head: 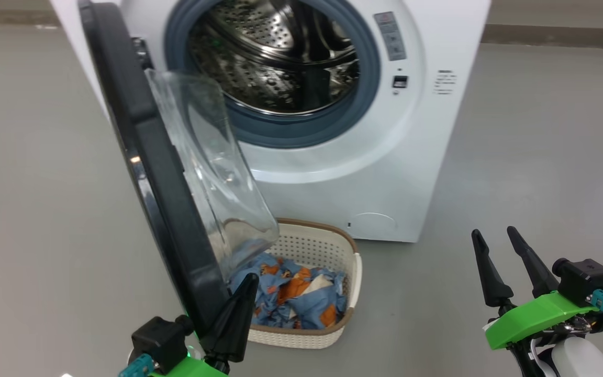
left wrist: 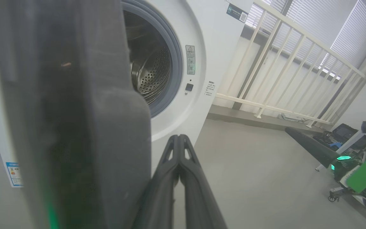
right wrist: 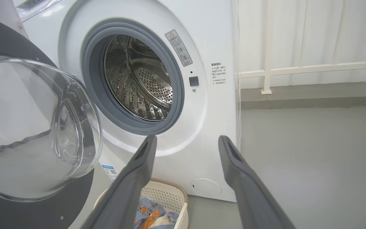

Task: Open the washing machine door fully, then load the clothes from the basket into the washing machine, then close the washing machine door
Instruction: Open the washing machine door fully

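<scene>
Found black-ringed round glass door (head: 160,173) swung open off white washing machine (head: 385,173), overhanging cream perforated basket (head: 356,262) of light-blue printed clothes (head: 296,293). Noted left gripper (head: 252,277) pinched shut at door's lower edge, right gripper (head: 493,231) splayed wide, empty.

Basket (head: 327,243) half behind the door (head: 144,141) — machine (head: 427,173) top off-frame.

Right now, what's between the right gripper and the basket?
Only bare grey floor lies between the right gripper and the basket, with nothing on it. The head view shows this. The gripper is open.
</scene>
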`<state>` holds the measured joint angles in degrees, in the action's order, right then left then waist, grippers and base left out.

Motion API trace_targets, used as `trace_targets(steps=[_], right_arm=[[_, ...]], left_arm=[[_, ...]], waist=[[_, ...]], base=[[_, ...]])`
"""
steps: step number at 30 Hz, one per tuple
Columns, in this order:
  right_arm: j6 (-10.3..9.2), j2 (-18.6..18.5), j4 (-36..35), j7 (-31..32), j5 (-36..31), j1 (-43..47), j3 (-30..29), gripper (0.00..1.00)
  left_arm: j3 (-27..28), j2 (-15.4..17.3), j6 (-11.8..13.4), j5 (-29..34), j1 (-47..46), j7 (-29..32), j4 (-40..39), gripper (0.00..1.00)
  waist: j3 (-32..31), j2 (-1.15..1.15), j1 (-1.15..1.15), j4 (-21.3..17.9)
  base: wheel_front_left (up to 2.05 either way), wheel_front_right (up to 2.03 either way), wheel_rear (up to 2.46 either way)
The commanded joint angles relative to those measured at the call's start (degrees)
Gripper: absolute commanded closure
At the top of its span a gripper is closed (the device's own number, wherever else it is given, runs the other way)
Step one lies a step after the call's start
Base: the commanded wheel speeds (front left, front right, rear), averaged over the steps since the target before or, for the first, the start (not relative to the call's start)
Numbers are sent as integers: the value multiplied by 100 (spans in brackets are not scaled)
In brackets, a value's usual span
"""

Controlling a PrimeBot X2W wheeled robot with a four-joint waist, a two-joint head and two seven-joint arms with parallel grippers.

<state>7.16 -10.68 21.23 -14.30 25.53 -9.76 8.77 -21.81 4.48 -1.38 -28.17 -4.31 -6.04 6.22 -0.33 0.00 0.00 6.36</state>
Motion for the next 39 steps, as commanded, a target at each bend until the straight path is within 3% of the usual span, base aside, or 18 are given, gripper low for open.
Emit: trace_targets(steps=[1, 12, 19, 39], right_arm=[[33, -25, -114, -70, 61, 3, 70, 0], [33, 54, -114, -70, 46, 29, -34, 0], [33, 101, -119, -70, 34, 22, -47, 0], [33, 187, -133, -70, 1, -92, -88, 0]], left_arm=[[316, 133, 113, -15, -70, -13, -128, 100], [465, 284, 274, -98, -1, 128, -196, 100], [857, 565, 534, -149, -153, 281, -75, 100], [1593, 1520, 549, -402, -1173, 728, 1225, 100]], waist=[[-15, 0, 0, 213], [-39, 0, 0, 819], [-25, 0, 0, 1073], [178, 0, 0, 1518]], base=[[0, 0, 0], [0, 0, 0], [0, 0, 0], [0, 0, 0]])
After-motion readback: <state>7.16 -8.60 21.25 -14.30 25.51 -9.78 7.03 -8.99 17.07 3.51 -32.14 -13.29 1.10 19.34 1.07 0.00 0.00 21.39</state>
